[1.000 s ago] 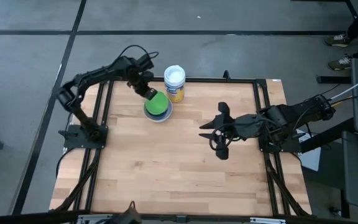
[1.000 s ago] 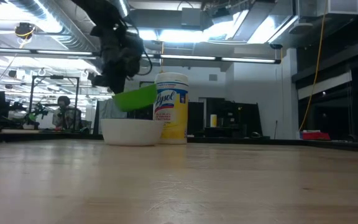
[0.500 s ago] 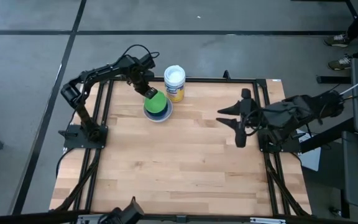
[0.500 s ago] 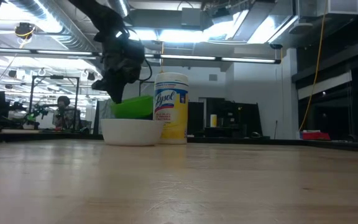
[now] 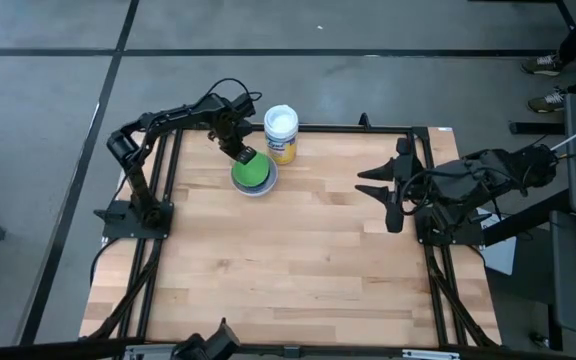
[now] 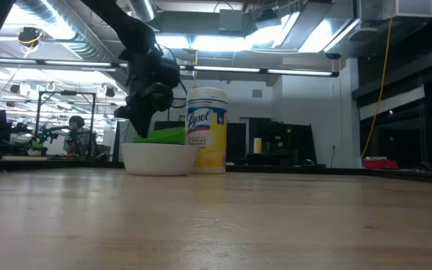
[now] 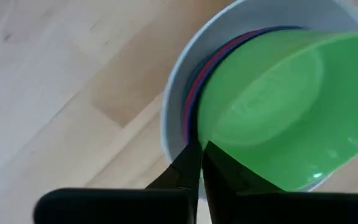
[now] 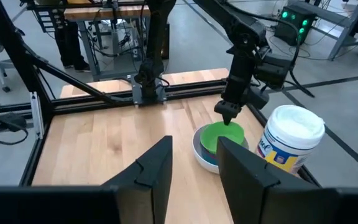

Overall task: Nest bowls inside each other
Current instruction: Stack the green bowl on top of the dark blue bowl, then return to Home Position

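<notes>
The green bowl (image 5: 254, 168) sits tilted in a stack of a red, a blue and a white bowl (image 5: 265, 186) at the table's far left; in the left wrist view the red rim (image 7: 193, 93) and white rim (image 7: 169, 118) show beside it. My left gripper (image 5: 244, 157) stands over the stack, shut on the green bowl (image 7: 284, 106). In the low view the green bowl (image 6: 162, 136) pokes above the white bowl (image 6: 156, 159). My right gripper (image 5: 373, 192) hovers open near the table's right edge, holding nothing. My left gripper pinches the green bowl's rim (image 7: 205, 148) on the side toward the table's far left, one finger inside the bowl and one outside. The fingers (image 7: 188, 171) come from above, pointing down. The bowl sits tilted, its lower part inside the stacked bowls.
A white-lidded cylindrical tub with a yellow label (image 5: 281, 133) stands just right of the bowls, close to the white bowl (image 8: 199, 149). The wooden table (image 5: 288, 260) lies bare in the middle and near side. Black frame rails run along its edges.
My left gripper has gone down with the green bowl, which was held tilted above the white bowl and now sits low in the stack. My right gripper has drawn back toward the table's right edge and risen a little.
</notes>
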### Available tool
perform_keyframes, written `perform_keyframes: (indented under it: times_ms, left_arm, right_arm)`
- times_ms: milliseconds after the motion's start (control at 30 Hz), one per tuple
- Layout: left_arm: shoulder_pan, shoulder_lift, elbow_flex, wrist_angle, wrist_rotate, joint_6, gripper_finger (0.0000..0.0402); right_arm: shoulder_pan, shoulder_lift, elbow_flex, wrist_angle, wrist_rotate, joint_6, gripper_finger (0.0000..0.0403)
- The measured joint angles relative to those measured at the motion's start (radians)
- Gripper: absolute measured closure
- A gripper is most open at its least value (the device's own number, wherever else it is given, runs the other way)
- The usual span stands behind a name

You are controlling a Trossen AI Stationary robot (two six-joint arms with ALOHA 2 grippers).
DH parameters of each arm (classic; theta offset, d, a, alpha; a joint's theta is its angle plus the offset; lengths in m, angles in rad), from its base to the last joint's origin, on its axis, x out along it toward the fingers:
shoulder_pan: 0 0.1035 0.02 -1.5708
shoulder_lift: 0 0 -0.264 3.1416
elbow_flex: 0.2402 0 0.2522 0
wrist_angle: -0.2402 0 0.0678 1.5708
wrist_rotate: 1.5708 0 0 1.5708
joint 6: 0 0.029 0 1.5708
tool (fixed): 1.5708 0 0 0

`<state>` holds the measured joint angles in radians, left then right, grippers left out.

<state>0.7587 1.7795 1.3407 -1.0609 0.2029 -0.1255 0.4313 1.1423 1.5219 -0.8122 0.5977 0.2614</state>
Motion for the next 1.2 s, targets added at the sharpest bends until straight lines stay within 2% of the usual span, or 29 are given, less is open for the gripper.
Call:
perform_keyframes:
  times_ms: [100, 333, 467, 500, 567, 633, 700, 767, 833, 900, 967, 1033, 1133, 1200]
  left_arm:
    - [-0.002, -0.006, 0.0, 0.03, 0.009, 0.006, 0.0372]
    - [0.027, -0.043, 0.0, 0.045, 0.028, 0.013, 0.0287]
    - [0.035, -0.111, 0.0, 0.075, 0.065, 0.107, 0.0266]
    - [0.031, -0.144, -0.001, 0.114, 0.083, 0.13, 0.0265]
    - [0.027, -0.235, -0.026, 0.248, 0.183, 0.161, 0.0264]
    - [0.026, -0.357, -0.087, 0.471, 0.33, 0.141, 0.0264]
    - [0.027, -0.496, -0.189, 0.734, 0.368, 0.041, 0.0264]
    - [0.023, -0.641, -0.323, 0.981, 0.316, -0.064, 0.0264]
    - [0.004, -0.787, -0.474, 1.202, 0.209, -0.146, 0.0267]
    - [-0.038, -0.902, -0.595, 1.354, 0.095, -0.18, 0.0275]
    - [-0.105, -0.976, -0.665, 1.389, 0.005, -0.17, 0.0286]
    - [-0.183, -1.01, -0.681, 1.326, -0.077, -0.113, 0.0297]
    - [-0.289, -1.007, -0.682, 1.248, -0.164, -0.048, 0.031]
    - [-0.346, -0.997, -0.682, 1.249, -0.193, -0.024, 0.0316]
  right_arm:
    - [0.007, -0.005, 0.0, -0.014, -0.003, 0.006, 0.0279]
    - [0.012, -0.049, 0.0, -0.028, 0.035, 0.001, 0.0279]
    - [0.012, -0.09, 0.0, -0.047, 0.075, -0.007, 0.0273]
    - [0.012, -0.102, 0.0, -0.057, 0.079, -0.006, 0.0272]
    - [0.012, -0.128, -0.004, -0.07, 0.087, -0.003, 0.0271]
    - [0.012, -0.164, -0.04, -0.054, 0.087, -0.008, 0.0271]
    - [0.012, -0.213, -0.113, -0.007, 0.087, -0.013, 0.0273]
    - [0.012, -0.275, -0.226, 0.101, 0.085, -0.032, 0.0277]
    - [0.012, -0.361, -0.371, 0.249, 0.068, -0.068, 0.028]
    - [0.006, -0.448, -0.516, 0.434, 0.067, -0.122, 0.0284]
    - [-0.011, -0.516, -0.639, 0.579, 0.059, -0.163, 0.0287]
    - [-0.041, -0.553, -0.729, 0.658, 0.044, -0.182, 0.029]
    - [-0.119, -0.599, -0.819, 0.68, 0.029, -0.175, 0.0292]
    - [-0.175, -0.637, -0.89, 0.693, -0.039, -0.134, 0.0293]
